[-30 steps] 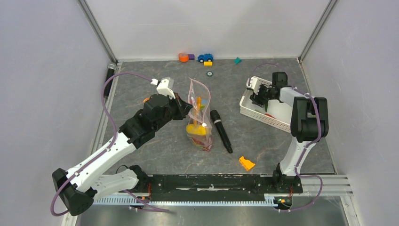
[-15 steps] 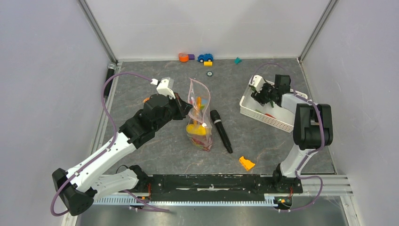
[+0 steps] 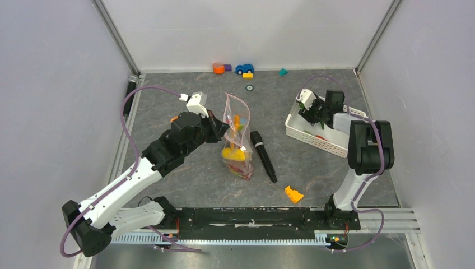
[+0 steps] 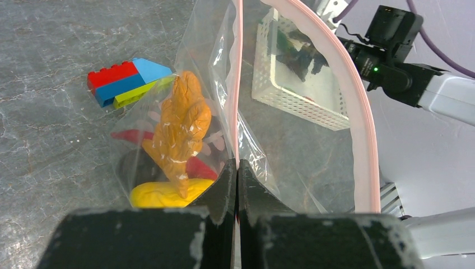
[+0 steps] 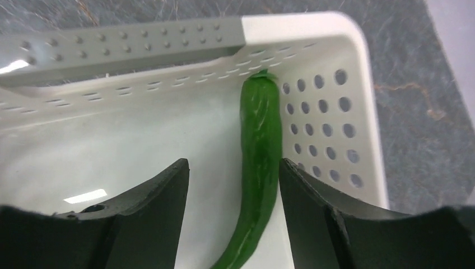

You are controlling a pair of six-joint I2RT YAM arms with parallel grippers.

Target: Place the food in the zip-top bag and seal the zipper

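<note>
Left gripper (image 4: 236, 174) pinched on the bag (image 3: 237, 137) rim, mouth up, some food inside. Right gripper (image 5: 232, 179) spread over the green pepper (image 5: 259, 151) in the basket (image 5: 336, 67) corner. Step looks like fetching the pepper. Next: drop lower, centre on it, close.

A black microphone (image 3: 262, 156) lies mid-surface, with an orange wedge block (image 3: 293, 194) closer to the near edge. A white perforated basket (image 3: 315, 141) sits toward the right edge. A blue toy car (image 3: 244, 68), an orange piece (image 3: 218, 68) and a teal piece (image 3: 283, 72) line the far edge.
</note>
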